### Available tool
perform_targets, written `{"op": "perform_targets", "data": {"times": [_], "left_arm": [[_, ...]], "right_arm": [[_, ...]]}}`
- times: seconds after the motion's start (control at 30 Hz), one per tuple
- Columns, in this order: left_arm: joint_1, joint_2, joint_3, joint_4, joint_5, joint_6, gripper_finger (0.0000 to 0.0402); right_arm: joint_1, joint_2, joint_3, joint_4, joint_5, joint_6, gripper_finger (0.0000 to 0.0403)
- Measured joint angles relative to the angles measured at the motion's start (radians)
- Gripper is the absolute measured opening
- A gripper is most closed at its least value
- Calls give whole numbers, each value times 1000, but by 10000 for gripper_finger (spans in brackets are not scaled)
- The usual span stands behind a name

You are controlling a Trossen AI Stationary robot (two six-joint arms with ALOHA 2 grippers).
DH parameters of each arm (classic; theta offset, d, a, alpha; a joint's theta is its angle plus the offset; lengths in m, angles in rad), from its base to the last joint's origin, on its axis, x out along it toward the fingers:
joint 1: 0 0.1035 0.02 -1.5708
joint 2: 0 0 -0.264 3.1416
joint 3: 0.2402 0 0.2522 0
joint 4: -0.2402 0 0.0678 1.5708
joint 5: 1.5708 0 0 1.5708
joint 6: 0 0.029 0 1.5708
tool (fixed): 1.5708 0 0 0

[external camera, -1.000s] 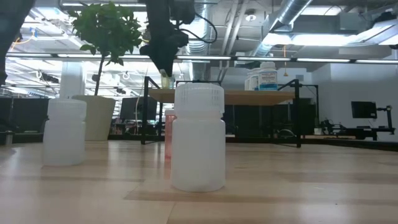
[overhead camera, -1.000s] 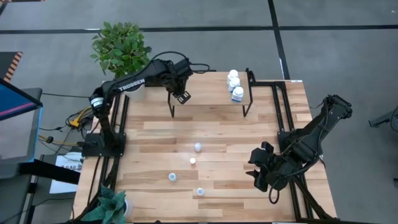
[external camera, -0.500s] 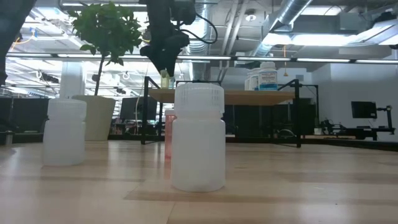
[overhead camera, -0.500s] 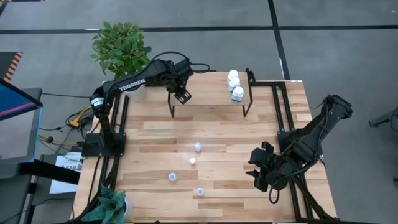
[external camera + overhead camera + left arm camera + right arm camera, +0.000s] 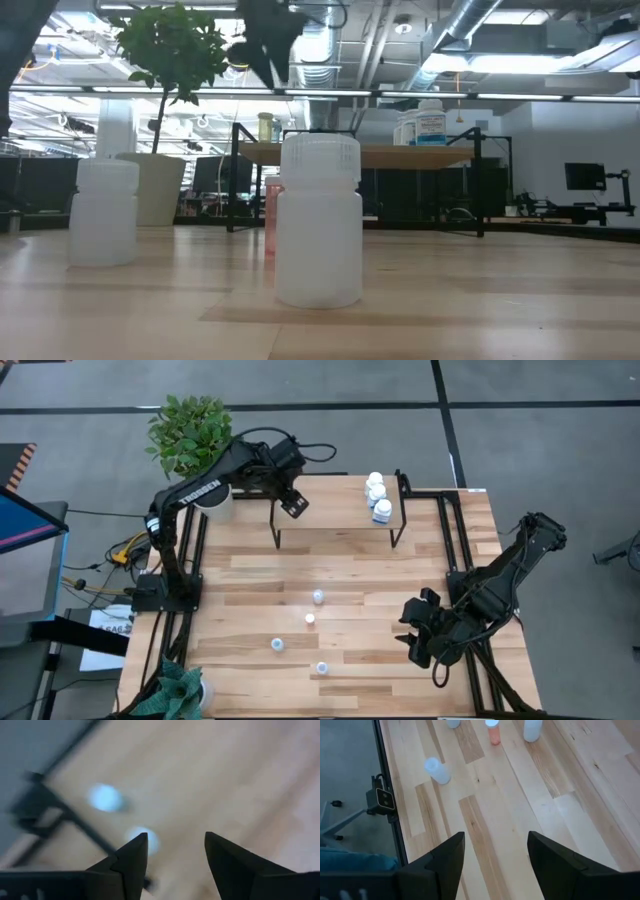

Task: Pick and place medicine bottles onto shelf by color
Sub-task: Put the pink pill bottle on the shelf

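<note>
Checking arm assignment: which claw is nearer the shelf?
Left. The left claw hovers open above the shelf at its left end; the right claw waits open by the table's near right edge.

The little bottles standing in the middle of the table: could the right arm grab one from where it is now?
Probably yes. The right gripper sits open near the table's right edge, holding nothing. The little bottles stand apart on bare wood, with nothing between them and it. The left gripper is far off, over the shelf.

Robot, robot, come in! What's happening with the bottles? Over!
Left gripper open, empty, above shelf. Right gripper open, parked. Yellowish vial standing on shelf. Four bottles on table.
</note>
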Motion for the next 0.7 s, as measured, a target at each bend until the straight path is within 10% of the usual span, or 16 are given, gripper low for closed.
{"op": "perform_targets", "data": {"times": [0.3, 0.7], "left_arm": [[-194, -1, 110, -114, 332, -12, 183], [-590, 7, 10, -132, 234, -45, 183]], "right_arm": [[0, 0, 0, 0, 0, 0, 240], [0, 0, 0, 1, 0, 1, 240]]}}
